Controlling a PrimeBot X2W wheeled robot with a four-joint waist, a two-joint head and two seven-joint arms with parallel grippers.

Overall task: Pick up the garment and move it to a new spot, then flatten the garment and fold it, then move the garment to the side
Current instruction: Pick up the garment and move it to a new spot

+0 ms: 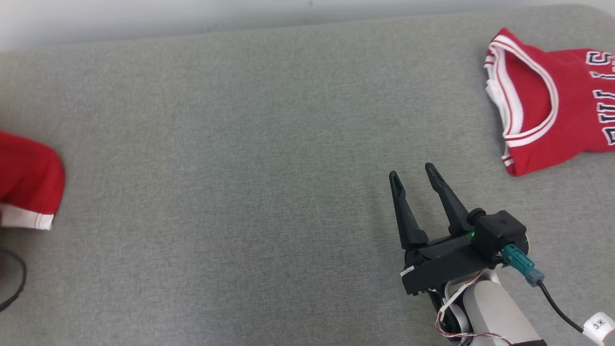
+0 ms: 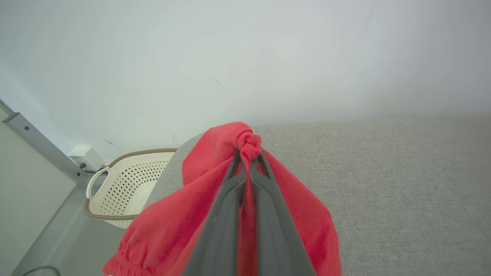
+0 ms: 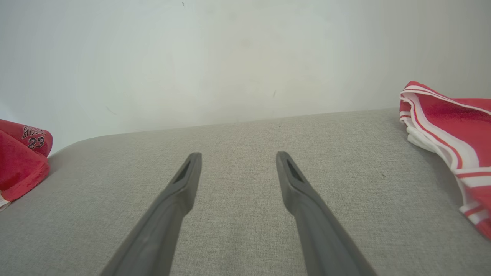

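A red garment (image 1: 29, 178) with a white hem lies bunched at the left edge of the grey padded surface (image 1: 250, 158). In the left wrist view my left gripper (image 2: 249, 153) is shut on a pinched fold of this red garment (image 2: 299, 214), and the cloth drapes down both sides of the fingers. The right wrist view shows the same garment (image 3: 21, 161) at far left, with a dark printed number on it. My right gripper (image 1: 412, 171) hovers open over bare surface at lower right, nothing between its fingers (image 3: 238, 155).
A red jersey (image 1: 552, 105) with white trim and dark lettering lies at the far right, also in the right wrist view (image 3: 456, 126). A cream perforated basket (image 2: 126, 184) stands on the floor beyond the surface's left end. A black cable (image 1: 14, 283) loops at lower left.
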